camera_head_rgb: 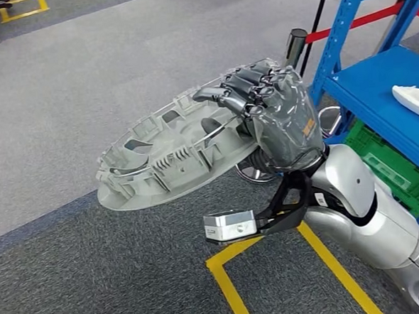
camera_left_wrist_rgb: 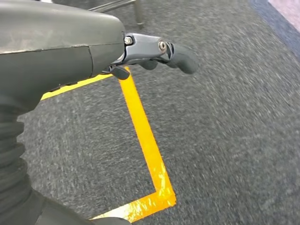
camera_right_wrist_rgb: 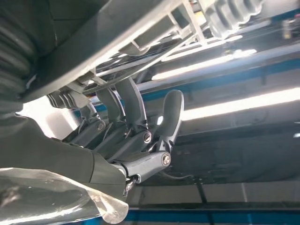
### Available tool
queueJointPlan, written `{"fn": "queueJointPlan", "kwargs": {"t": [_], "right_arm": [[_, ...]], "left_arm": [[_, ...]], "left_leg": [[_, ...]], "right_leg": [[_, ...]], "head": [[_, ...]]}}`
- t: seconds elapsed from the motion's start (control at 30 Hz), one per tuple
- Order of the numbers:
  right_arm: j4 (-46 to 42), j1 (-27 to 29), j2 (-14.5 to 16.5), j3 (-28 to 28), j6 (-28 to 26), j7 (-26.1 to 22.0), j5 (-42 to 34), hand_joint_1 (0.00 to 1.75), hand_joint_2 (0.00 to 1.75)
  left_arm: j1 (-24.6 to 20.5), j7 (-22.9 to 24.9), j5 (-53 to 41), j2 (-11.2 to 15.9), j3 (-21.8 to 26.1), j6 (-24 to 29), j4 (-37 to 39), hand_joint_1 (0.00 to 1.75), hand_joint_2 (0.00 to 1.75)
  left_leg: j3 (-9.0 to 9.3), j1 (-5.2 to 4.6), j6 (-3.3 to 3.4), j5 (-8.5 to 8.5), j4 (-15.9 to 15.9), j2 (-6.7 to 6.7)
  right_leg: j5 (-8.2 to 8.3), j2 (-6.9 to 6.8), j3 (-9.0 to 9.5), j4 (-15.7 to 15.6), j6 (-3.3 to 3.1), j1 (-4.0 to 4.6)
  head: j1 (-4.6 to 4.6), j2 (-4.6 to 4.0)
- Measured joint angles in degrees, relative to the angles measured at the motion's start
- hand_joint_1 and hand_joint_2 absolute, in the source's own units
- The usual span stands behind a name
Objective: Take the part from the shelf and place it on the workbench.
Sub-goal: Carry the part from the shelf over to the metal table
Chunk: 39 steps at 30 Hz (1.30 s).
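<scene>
The part (camera_head_rgb: 169,156) is a large grey oval plastic shell with ribs and cut-outs, held out level above the carpet in the head view. My right hand (camera_head_rgb: 277,114) grips its right end, fingers (camera_head_rgb: 230,91) lying over the ribbed face. In the right wrist view the dark fingers (camera_right_wrist_rgb: 136,124) curl against the part's ribbed edge (camera_right_wrist_rgb: 141,40). My left hand (camera_left_wrist_rgb: 71,51) hangs over the carpet, one finger (camera_left_wrist_rgb: 166,49) stretched out, with nothing in it.
A blue shelf (camera_head_rgb: 364,83) stands at the right with a white part (camera_head_rgb: 414,102) on its board and a green crate (camera_head_rgb: 396,170) beneath. A black post (camera_head_rgb: 295,46) with a red belt stands behind my hand. Yellow tape (camera_head_rgb: 231,284) marks the grey carpet.
</scene>
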Motion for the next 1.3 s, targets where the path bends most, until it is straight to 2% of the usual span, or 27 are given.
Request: {"fn": "queueJointPlan", "kwargs": {"t": [0.03, 0.07, 0.1, 0.17, 0.23, 0.27, 0.33, 0.4, 0.47, 0.5, 0.53, 0.57, 0.6, 0.63, 0.7, 0.77, 0.83, 0.87, 0.9, 0.97, 1.03, 1.07, 1.1, 1.13, 1.2, 1.23, 1.3], "right_arm": [[0.00, 0.08, 0.00, -0.01, -0.04, 0.00, -0.03, 1.75, 1.75], [0.00, 0.12, -0.01, -0.02, -0.07, 0.00, -0.05, 1.75, 1.75], [0.00, 0.13, -0.01, -0.06, -0.08, 0.00, -0.07, 1.75, 1.75], [-0.03, 0.12, -0.06, -0.32, -0.12, 0.00, -0.08, 1.75, 1.75], [-0.08, 0.07, -0.18, -0.75, -0.21, 0.02, -0.11, 1.75, 1.75], [-0.10, 0.06, -0.25, -0.90, -0.32, 0.02, -0.12, 1.75, 1.75], [-0.14, 0.08, -0.32, -1.01, -0.50, 0.03, -0.16, 1.75, 1.75], [-0.21, 0.21, -0.46, -1.15, -0.58, 0.05, -0.25, 1.75, 1.75], [-0.28, 0.68, -0.64, -1.30, -0.68, 0.07, -0.36, 1.75, 1.75], [-0.31, 1.01, -0.70, -1.33, -0.73, 0.07, -0.40, 1.75, 1.75], [-0.31, 1.33, -0.71, -1.33, -0.78, 0.07, -0.45, 1.75, 1.75], [-0.31, 1.57, -0.72, -1.34, -0.82, 0.07, -0.49, 1.75, 1.75], [-0.33, 1.71, -0.73, -1.34, -0.83, 0.07, -0.51, 1.75, 1.75], [-0.39, 1.77, -0.74, -1.36, -0.83, 0.07, -0.53, 1.75, 1.75], [-0.54, 1.81, -0.85, -1.42, -0.85, 0.07, -0.52, 1.75, 1.75], [-0.62, 1.81, -0.94, -1.45, -0.97, 0.03, -0.49, 1.75, 1.75], [-0.62, 1.59, -0.84, -1.35, -1.05, -0.02, -0.46, 1.75, 1.75], [-0.63, 1.46, -0.76, -1.28, -1.01, 0.03, -0.43, 1.75, 1.75], [-0.63, 1.35, -0.68, -1.24, -0.90, 0.22, -0.26, 1.75, 1.75], [-0.64, 1.49, -0.60, -1.28, -0.71, 1.17, 0.85, 1.75, 1.75], [-0.62, 2.01, -0.53, -1.38, -0.67, 2.17, 2.43, 1.75, 1.75], [-0.59, 2.31, -0.48, -1.45, -0.71, 2.41, 2.99, 1.75, 1.75], [-0.56, 2.57, -0.45, -1.57, -0.73, 2.52, 3.34, 1.75, 1.75], [-0.54, 2.75, -0.43, -1.75, -0.72, 2.56, 3.54, 1.75, 1.75], [-0.54, 2.91, -0.38, -2.17, -0.61, 2.56, 3.73, 1.75, 1.75], [-0.54, 2.96, -0.36, -2.38, -0.55, 2.56, 3.84, 1.75, 1.75], [-0.54, 3.18, -0.32, -2.75, -0.53, 2.55, 4.02, 1.75, 1.75]], "left_arm": [[0.01, 0.02, -0.02, 0.01, 0.00, -0.01, 0.00, 0.00, 1.75], [0.05, 0.03, -0.03, 0.04, 0.00, -0.01, 0.00, 0.00, 1.75], [0.08, 0.04, -0.05, 0.08, 0.00, -0.01, 0.00, 0.00, 1.75], [0.03, 0.04, -0.13, 0.21, -0.01, -0.01, 0.00, 0.00, 1.75], [-0.09, 0.06, -0.17, 0.28, -0.02, -0.02, -0.01, 0.00, 1.75], [-0.09, 0.08, -0.17, 0.28, -0.02, -0.02, -0.02, 0.00, 1.75], [0.06, 0.21, -0.03, 0.30, -0.02, -0.08, -0.02, 0.00, 1.75], [0.09, 0.68, 0.49, 0.32, 0.02, -0.32, -0.02, 0.00, 1.75], [-0.04, 1.62, 1.34, 0.33, 0.14, -0.82, -0.02, 0.00, 1.75], [-0.08, 2.17, 1.72, 0.34, 0.24, -1.11, -0.02, 0.00, 1.75], [-0.07, 2.60, 2.04, 0.36, 0.33, -1.36, -0.02, 0.00, 1.75], [-0.05, 2.93, 2.27, 0.37, 0.41, -1.56, -0.02, 0.00, 1.75], [-0.02, 3.16, 2.40, 0.39, 0.46, -1.69, -0.02, 0.00, 1.75], [-0.01, 3.47, 2.56, 0.39, 0.50, -1.79, -0.02, 0.00, 1.75], [-0.07, 5.22, 3.09, 0.37, 0.66, -2.48, -0.01, 0.00, 1.75], [-0.14, 10.14, 3.99, 0.38, 1.21, -4.18, 0.00, 0.00, 1.75], [-0.01, 16.76, 5.52, 0.39, 2.11, -5.62, 0.01, 0.00, 1.75], [0.08, 19.34, 6.66, 0.31, 2.74, -5.91, 0.02, 0.00, 1.75], [0.12, 20.95, 8.06, 0.22, 3.48, -5.99, 0.03, 0.00, 1.75], [-0.06, 21.61, 10.46, 0.08, 5.44, -6.28, 0.05, 0.00, 1.75], [-0.25, 21.06, 11.68, -0.09, 7.12, -6.92, 0.01, 0.00, 1.75], [-0.24, 20.89, 11.99, -0.22, 7.74, -7.21, -0.06, 0.00, 1.75], [-0.20, 20.73, 12.20, -0.37, 8.29, -7.46, -0.17, 0.00, 1.75], [-0.15, 20.54, 12.36, -0.49, 8.77, -7.68, -0.32, 0.00, 1.75], [-0.19, 20.13, 12.34, -0.70, 9.43, -8.10, -0.64, 0.00, 1.75], [-0.25, 19.91, 12.25, -0.80, 9.60, -8.30, -0.78, 0.00, 1.75], [-0.32, 19.54, 12.08, -1.00, 9.93, -8.64, -0.91, 0.00, 1.75]], "left_leg": [[-0.72, 0.11, -0.10, -0.20, 1.59, 0.34], [-0.40, 0.17, -0.15, 0.57, 1.12, 0.55], [1.02, 0.20, -0.15, 2.20, -1.45, 0.90], [4.87, -0.15, 0.16, 4.95, -8.70, 3.20], [6.63, -0.70, 0.96, 5.57, -12.36, 4.83], [6.59, -0.94, 1.40, 5.46, -12.47, 4.67], [6.61, -0.85, 2.04, 5.55, -12.65, 3.19], [6.85, -0.56, 2.66, 5.73, -12.92, 1.88], [6.92, -0.40, 3.05, 5.81, -13.00, 0.53], [6.91, -0.41, 3.13, 5.82, -13.00, -0.21], [6.92, -0.42, 3.16, 5.82, -12.99, -1.04], [6.94, -0.43, 3.16, 5.82, -12.98, -1.88], [6.98, -0.43, 3.14, 5.83, -12.97, -2.76], [7.03, -0.42, 3.11, 5.85, -12.95, -3.68], [6.86, -0.37, 2.84, 5.94, -12.82, -5.28], [6.32, -0.18, 2.17, 6.23, -12.77, -6.64], [5.95, 0.04, 1.37, 6.54, -12.88, -7.92], [5.76, -0.04, 1.07, 6.27, -12.49, -7.20], [5.29, -0.17, 0.82, 5.52, -11.37, -5.67], [2.81, -0.34, 0.42, 2.26, -5.62, -1.44], [-0.48, -0.14, 0.04, -0.97, 1.66, 0.13], [-1.19, -0.03, -0.11, -1.33, 3.41, 0.32], [-0.87, 0.05, -0.22, -0.67, 3.06, 0.47], [0.69, 0.11, -0.26, 0.98, 0.29, 0.80], [5.02, -0.16, -0.05, 4.24, -7.68, 3.05], [6.51, -0.37, 0.30, 5.06, -10.62, 4.08], [7.17, -0.83, 1.12, 4.94, -12.37, 4.84]], "right_leg": [[-0.14, -0.80, 0.03, 0.09, -0.01, 0.04], [-0.28, -1.55, 0.07, 0.18, 0.04, 0.05], [-0.46, -2.29, 0.16, 0.29, 0.15, 0.05], [-0.98, -3.68, 0.37, 0.61, 0.57, 0.23], [-1.43, -4.87, 0.46, 0.86, 1.13, 0.58], [-1.56, -5.46, 0.53, 0.86, 1.37, 0.72], [-2.01, -6.17, 0.78, 0.86, 1.90, 0.58], [-3.98, -3.54, -0.34, 3.48, 2.39, 0.28], [-7.62, 0.26, -4.01, 10.97, 2.62, 0.07], [-9.11, 1.11, -6.21, 15.14, 2.67, 0.05], [-9.71, 1.44, -7.94, 18.05, 2.66, 0.05], [-9.12, 1.55, -8.68, 18.77, 2.58, 0.05], [-7.42, 1.71, -8.32, 17.15, 2.45, 0.05], [-4.93, 2.30, -6.84, 13.39, 2.25, 0.01], [-1.14, 5.51, -3.24, 5.15, 1.85, -0.30], [-0.23, 7.60, -1.52, 1.66, 1.71, -0.43], [-0.12, 6.35, -1.17, 1.35, 1.48, -0.37], [-0.01, 5.49, -0.93, 1.08, 1.18, -0.41], [0.10, 4.56, -0.65, 0.78, 0.86, -0.43], [0.10, 2.55, -0.24, 0.43, 0.35, -0.27], [-0.06, 0.56, -0.17, 0.45, 0.16, -0.09], [-0.14, -0.38, -0.15, 0.47, 0.15, -0.06], [-0.22, -1.27, -0.12, 0.51, 0.20, -0.05], [-0.35, -2.12, -0.03, 0.55, 0.29, -0.04], [-0.74, -3.54, 0.17, 0.72, 0.69, 0.18], [-0.94, -4.11, 0.23, 0.81, 0.95, 0.37], [-1.22, -5.18, 0.34, 0.87, 1.45, 0.72]], "head": [[-0.02, 0.00], [-0.02, 0.00], [-0.02, 0.00], [-0.04, 0.00], [-0.02, 0.00], [-0.02, 0.00], [0.03, 0.00], [0.22, 0.00], [0.54, 0.00], [0.64, 0.00], [0.65, 0.00], [0.65, 0.00], [0.66, 0.00], [0.66, 0.00], [0.62, 0.00], [0.62, 0.00], [0.64, 0.00], [0.57, 0.00], [0.46, 0.00], [0.27, 0.00], [0.21, 0.00], [0.20, 0.00], [0.20, 0.00], [0.20, 0.00], [0.16, 0.00], [0.17, 0.00], [0.16, 0.00]]}}
